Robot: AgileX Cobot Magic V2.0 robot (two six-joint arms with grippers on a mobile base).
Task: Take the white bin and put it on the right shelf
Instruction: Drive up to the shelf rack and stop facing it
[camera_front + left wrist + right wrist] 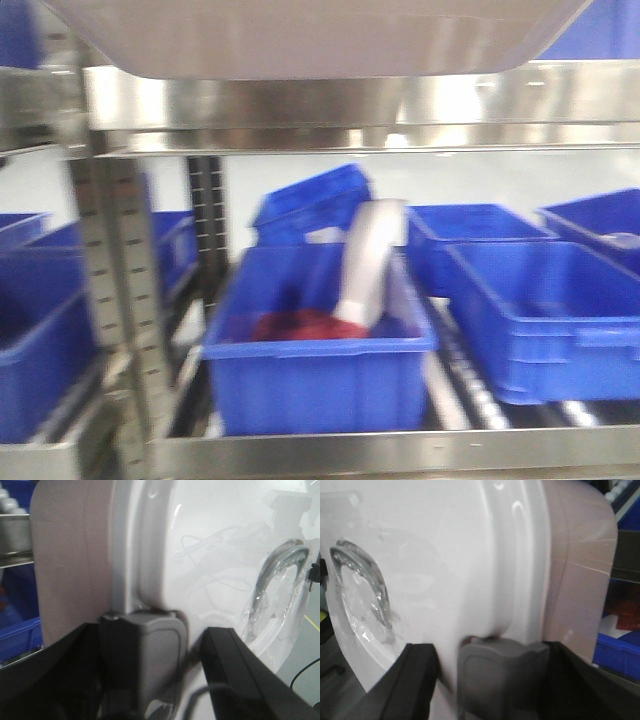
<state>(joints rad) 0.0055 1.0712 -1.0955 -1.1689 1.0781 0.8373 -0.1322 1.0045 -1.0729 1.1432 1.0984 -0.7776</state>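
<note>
Blue bins (320, 370) crowd the background rack, while the white bin (320, 35) is carried high before the right shelf (300, 105), not yet set down, its grey latches (150, 675) straddled by left gripper (150, 632) and right gripper (490, 652) jaws whose clamping cannot be told.

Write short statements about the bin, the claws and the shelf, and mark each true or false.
1. In the front view the white bin shows above the front rail of the right shelf. True.
2. The bins on the level below are green. False: they are blue bins.
3. The left claw has a grey latch of the white bin between its fingers. True.
4. The middle blue bin is empty. False: it holds a red thing and a pale curved object.
5. The right claw hangs far from the white bin. False: it sits at the bin's latch.
</note>
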